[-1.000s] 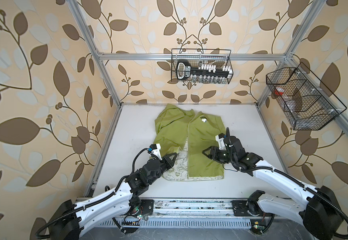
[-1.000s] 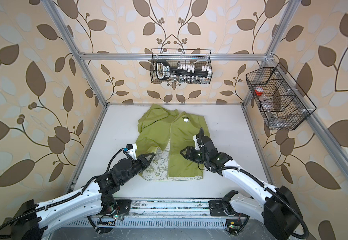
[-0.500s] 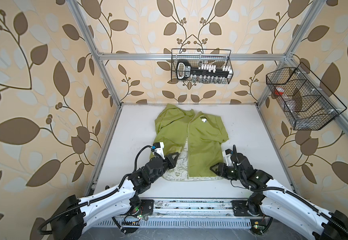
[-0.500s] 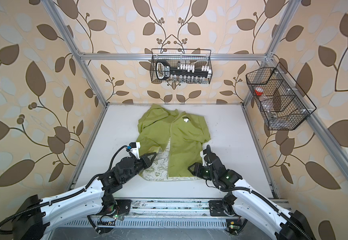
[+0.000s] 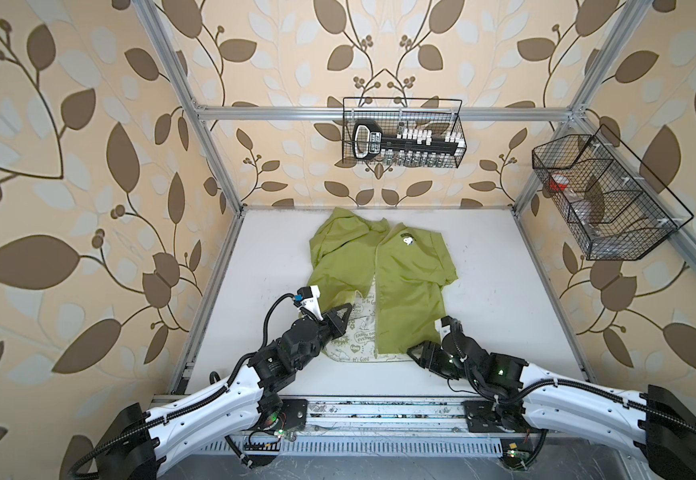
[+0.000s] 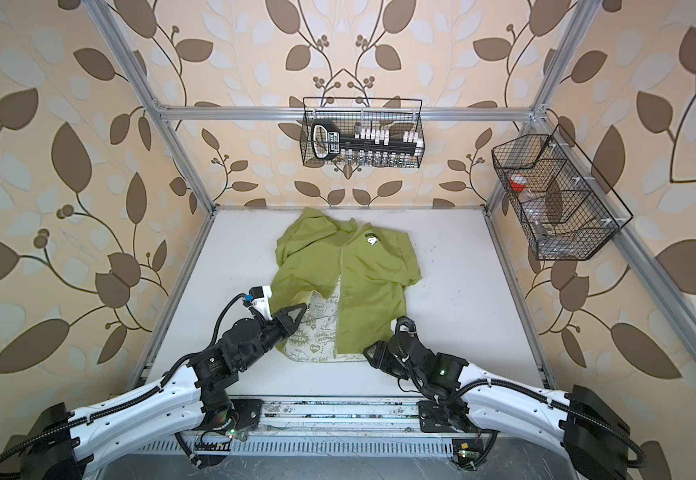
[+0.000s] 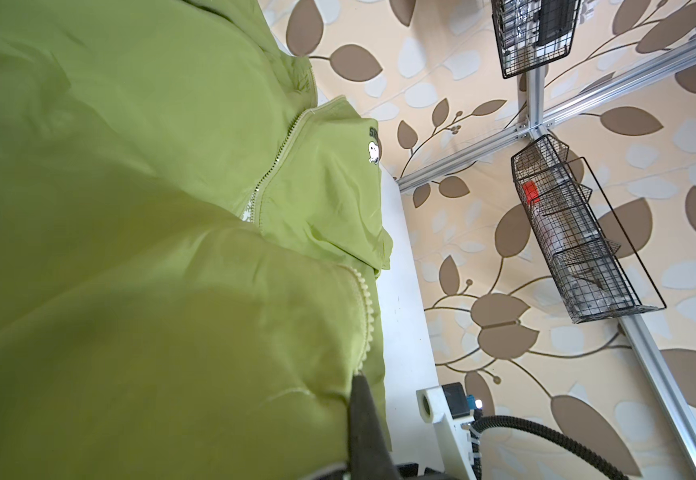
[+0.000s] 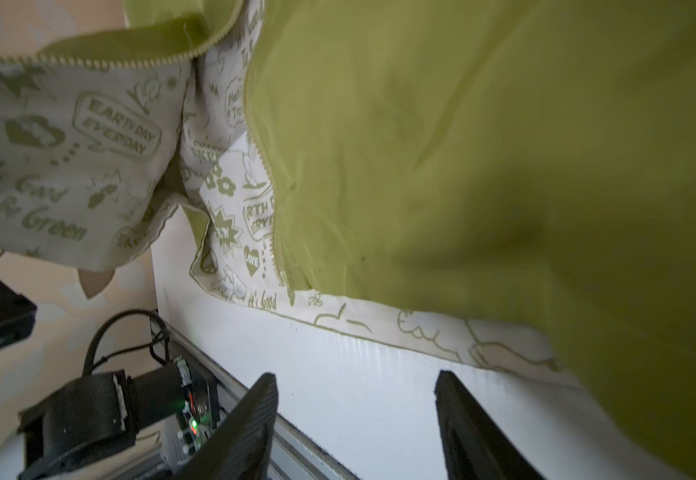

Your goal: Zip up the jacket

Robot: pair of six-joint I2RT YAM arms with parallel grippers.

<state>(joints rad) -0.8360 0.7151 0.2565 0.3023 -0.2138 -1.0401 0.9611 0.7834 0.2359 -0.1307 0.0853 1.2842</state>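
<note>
The lime-green jacket (image 5: 408, 282) (image 6: 371, 282) lies front up on the white table, unzipped at the bottom, its white doodle-printed lining (image 8: 68, 145) showing. My left gripper (image 5: 348, 307) (image 6: 302, 307) (image 7: 359, 376) is shut on the zipper edge of the jacket's left front panel and holds it lifted off the table. My right gripper (image 5: 410, 351) (image 6: 367, 351) (image 8: 354, 376) stands open just in front of the right panel's bottom hem, with only bare table between its fingers. Zipper teeth (image 7: 280, 153) (image 8: 269, 178) run along both panel edges. No zipper pull shows.
A black wire basket (image 5: 402, 133) hangs on the back wall and another basket (image 5: 604, 199) on the right wall. The metal rail (image 5: 379, 409) runs along the table's front edge, close in front of the right gripper. Aluminium frame posts stand at the corners.
My right gripper has moved from the middle of the right panel down to its bottom hem near the table's front, and its jaws stand wider. The left gripper has kept its hold.
</note>
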